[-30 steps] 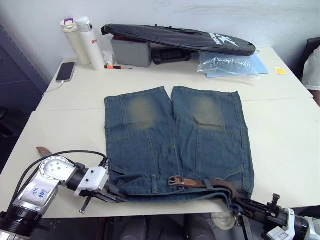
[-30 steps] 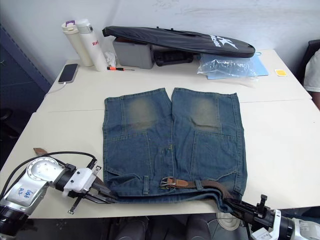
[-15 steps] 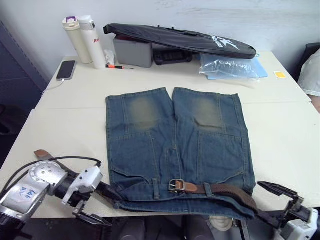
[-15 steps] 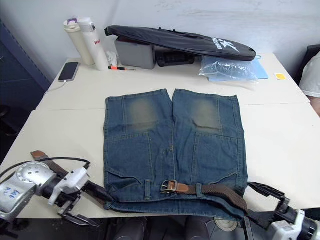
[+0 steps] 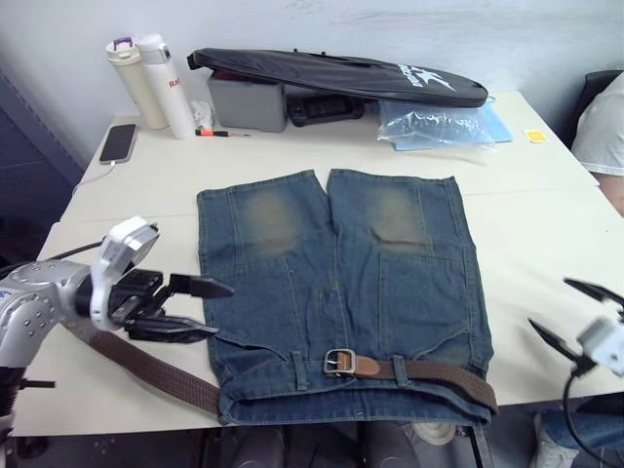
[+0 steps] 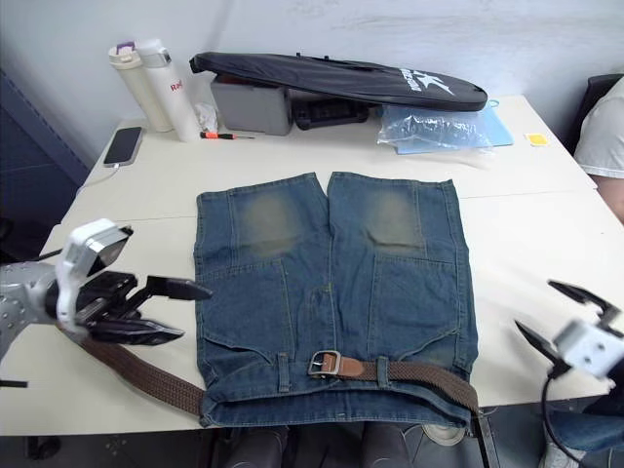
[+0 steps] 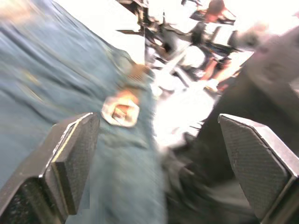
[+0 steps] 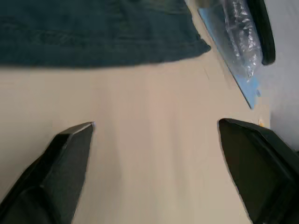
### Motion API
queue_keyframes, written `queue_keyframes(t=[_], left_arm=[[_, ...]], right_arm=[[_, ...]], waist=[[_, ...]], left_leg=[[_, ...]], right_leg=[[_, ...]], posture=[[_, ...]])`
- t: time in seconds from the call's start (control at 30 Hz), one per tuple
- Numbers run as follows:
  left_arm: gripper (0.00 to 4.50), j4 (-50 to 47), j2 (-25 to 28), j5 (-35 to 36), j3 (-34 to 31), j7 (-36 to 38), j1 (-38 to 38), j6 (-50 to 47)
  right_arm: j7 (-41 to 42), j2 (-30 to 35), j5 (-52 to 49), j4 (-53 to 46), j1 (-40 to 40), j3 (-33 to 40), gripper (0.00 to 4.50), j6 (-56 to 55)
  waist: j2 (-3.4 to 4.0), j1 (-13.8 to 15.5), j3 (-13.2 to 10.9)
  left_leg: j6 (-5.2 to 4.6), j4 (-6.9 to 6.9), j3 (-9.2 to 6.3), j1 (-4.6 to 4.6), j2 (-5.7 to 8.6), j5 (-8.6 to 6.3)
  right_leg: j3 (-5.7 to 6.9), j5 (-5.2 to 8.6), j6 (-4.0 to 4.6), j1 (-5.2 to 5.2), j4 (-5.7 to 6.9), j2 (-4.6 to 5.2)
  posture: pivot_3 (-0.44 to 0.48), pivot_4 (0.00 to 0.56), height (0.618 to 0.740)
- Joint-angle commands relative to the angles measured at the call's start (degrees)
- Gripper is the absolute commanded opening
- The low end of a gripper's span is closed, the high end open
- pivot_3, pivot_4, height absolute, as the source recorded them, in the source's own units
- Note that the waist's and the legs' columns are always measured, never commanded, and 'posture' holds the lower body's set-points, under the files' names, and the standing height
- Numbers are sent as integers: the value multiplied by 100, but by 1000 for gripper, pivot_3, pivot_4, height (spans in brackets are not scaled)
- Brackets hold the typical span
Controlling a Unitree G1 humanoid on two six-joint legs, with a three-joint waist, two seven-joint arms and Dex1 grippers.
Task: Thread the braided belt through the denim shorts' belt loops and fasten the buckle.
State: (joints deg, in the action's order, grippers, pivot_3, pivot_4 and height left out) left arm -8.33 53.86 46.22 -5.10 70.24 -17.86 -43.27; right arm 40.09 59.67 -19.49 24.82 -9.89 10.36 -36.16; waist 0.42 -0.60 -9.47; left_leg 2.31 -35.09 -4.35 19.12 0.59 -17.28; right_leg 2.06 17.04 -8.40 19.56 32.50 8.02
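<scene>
The denim shorts (image 5: 331, 283) lie flat at the table's middle, waistband toward me. The braided belt (image 5: 444, 373) runs along the waistband under the belt loops (image 5: 297, 369). Its buckle (image 5: 339, 362) sits at the waistband's middle. One end of the belt (image 5: 146, 363) trails onto the table left of the shorts. My left gripper (image 5: 203, 311) hovers open above that trailing end, beside the shorts' left edge, holding nothing. My right gripper (image 5: 564, 312) stands open off the shorts' right side, empty. The left wrist view shows the buckle (image 7: 121, 111) between its fingers (image 7: 70, 163).
Along the far edge stand two bottles (image 5: 146, 78), a phone (image 5: 117, 143), a grey box (image 5: 249, 97) under a long black bag (image 5: 331, 73), and a plastic bag (image 5: 434, 122). A person's sleeve (image 5: 603, 122) shows at the right edge.
Both grippers opened and let go at the waistband's ends. The left one rose to the shorts' left side; the right one drew out to the right. The belt stayed in place.
</scene>
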Motion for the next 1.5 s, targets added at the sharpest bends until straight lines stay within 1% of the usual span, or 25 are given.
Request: queue_keyframes(t=[0.03,0.1,0.13,0.2,0.27,0.33,0.43,0.53,0.63,0.73,0.77,0.8,0.83,0.87,0.9,1.0,1.03,1.07,1.1,1.13,1.37,1.43,1.5], left_arm=[[4473,-3,-572,-722,444,-1183,-393,-11],[4473,191,-945,-1226,669,-1834,-654,5],[4473,265,-1049,-1363,725,-1994,-739,-28],[4473,600,-1316,-1647,897,-2281,-1043,-68],[4473,1020,-1462,-1982,1162,-2412,-1345,-125],[4473,1342,-1507,-2399,1465,-2476,-1515,-34],[4473,1629,-1612,-2674,1697,-2465,-1669,-52],[4473,1696,-1602,-2967,2038,-2330,-1706,-181],[4473,1611,-1473,-3337,2506,-2133,-1667,-170],[4473,1674,-1568,-3459,2566,-2153,-1687,-270],[3951,1706,-1586,-3512,2567,-2160,-1704,-253],[3631,1727,-1586,-3573,2590,-2141,-1722,-227],[3123,1739,-1591,-3621,2598,-2125,-1733,-205],[2863,1743,-1610,-3642,2573,-2126,-1735,-201],[2470,1733,-1624,-3656,2551,-2111,-1733,-211],[1248,1705,-1634,-3680,2492,-2054,-1731,-208],[929,1690,-1630,-3673,2464,-2026,-1725,-205],[442,1670,-1619,-3648,2407,-1985,-1716,-185],[100,1657,-1621,-3606,2332,-1954,-1719,-191],[0,1648,-1629,-3568,2265,-1930,-1724,-203],[0,1728,-1610,-3425,1726,-1836,-1993,-102],[0,1996,-1668,-3454,1551,-1918,-2235,70],[0,2659,-1730,-3731,1608,-2046,-2615,562]], right_arm=[[535,-49,-1273,-1199,392,-209,4500,2582],[360,-122,-1405,-1596,809,-259,4500,3549],[290,-160,-1397,-1738,946,-246,4500,3877],[127,-177,-947,-1959,1496,-508,4500,4415],[490,-66,-396,-2154,1997,-1023,4500,4623],[801,-51,-256,-2274,2292,-1319,4500,5099],[1135,-194,-420,-2310,2692,-1586,4500,6178],[1174,-416,23,-2010,2970,-1937,4500,6453],[1255,-546,384,-1813,3028,-2255,4500,6623],[1292,-646,544,-1722,3033,-2404,4500,6943],[1259,-687,607,-1682,3047,-2413,4241,6978],[1234,-724,648,-1661,3058,-2394,3941,6997],[1224,-753,667,-1656,3063,-2374,3527,7012],[1240,-765,702,-1670,3059,-2377,3267,6982],[1246,-783,725,-1693,3052,-2367,2898,6949],[1306,-836,717,-1825,3066,-2314,1682,6940],[1336,-844,700,-1890,3071,-2297,1330,6962],[1390,-839,638,-2037,3075,-2265,820,7041],[1445,-833,581,-2172,3086,-2230,375,7087],[1486,-834,529,-2277,3096,-2186,28,7127],[1681,-851,15,-2934,3407,-1633,10,7761],[1638,-957,-77,-2899,3683,-1490,10,7831],[1506,-1146,113,-2501,4153,-1568,10,7689]], waist=[[24,40,13],[21,65,10],[22,70,10],[24,76,12],[26,73,13],[27,71,16],[29,73,17],[27,104,22],[11,109,41],[-18,77,96],[-23,69,117],[-30,65,126],[-33,61,134],[-40,59,145],[-54,59,153],[-70,62,164],[-72,63,165],[-72,62,165],[-72,62,165],[-67,61,165],[-30,65,120],[-18,60,88],[-27,49,72]], left_leg=[[7,0,0,5,-10,1],[23,-10,0,5,-29,-6],[25,-12,0,5,-32,-5],[34,-11,3,7,-32,0],[35,-8,14,14,-31,1],[35,-7,30,26,-27,1],[34,6,38,32,-29,1],[34,-2,42,49,-27,0],[33,-6,50,40,-25,0],[30,-5,55,14,-29,-4],[27,-5,55,11,-29,-6],[23,-5,55,9,-30,-9],[19,-5,55,8,-30,-10],[20,-5,55,7,-30,-10],[20,-5,55,6,-31,-10],[20,-7,55,7,-29,-10],[19,-7,56,7,-29,-11],[19,-8,56,8,-29,-11],[18,-8,56,7,-29,-11],[17,-8,56,7,-29,-12],[24,-2,55,36,-31,-8],[25,-3,56,40,-31,-7],[22,-7,58,42,-30,-7]], right_leg=[[-3,-3,-6,1,-3,-11],[-13,-7,-8,8,-4,-43],[-15,-11,-8,16,-3,-48],[-26,-16,-10,39,-3,-52],[-33,-16,-10,57,-3,-53],[-54,-18,-13,83,5,-54],[-65,-18,-18,93,11,-60],[-66,-22,-24,101,11,-57],[-72,-26,-33,93,5,-56],[-79,-23,-27,82,0,-60],[-80,-23,-27,80,1,-60],[-82,-23,-27,79,3,-60],[-82,-23,-27,79,4,-60],[-83,-23,-27,79,6,-60],[-83,-23,-27,79,8,-61],[-87,-23,-27,78,4,-59],[-87,-23,-27,78,4,-59],[-87,-23,-27,78,4,-59],[-87,-23,-27,78,4,-59],[-87,-23,-27,78,5,-59],[-87,-21,-23,112,13,-61],[-86,-21,-24,114,16,-61],[-87,-23,-27,118,16,-61]], posture=[[0,150,740],[0,150,740],[0,150,740],[0,150,740],[0,150,740],[0,150,740],[0,150,740],[0,150,740],[0,150,740],[0,150,740],[0,150,740],[0,150,740],[0,150,740],[0,150,740],[0,150,740],[0,150,740],[0,150,740],[0,150,740],[0,150,740],[0,150,740],[0,150,740],[0,150,740],[0,150,740]])
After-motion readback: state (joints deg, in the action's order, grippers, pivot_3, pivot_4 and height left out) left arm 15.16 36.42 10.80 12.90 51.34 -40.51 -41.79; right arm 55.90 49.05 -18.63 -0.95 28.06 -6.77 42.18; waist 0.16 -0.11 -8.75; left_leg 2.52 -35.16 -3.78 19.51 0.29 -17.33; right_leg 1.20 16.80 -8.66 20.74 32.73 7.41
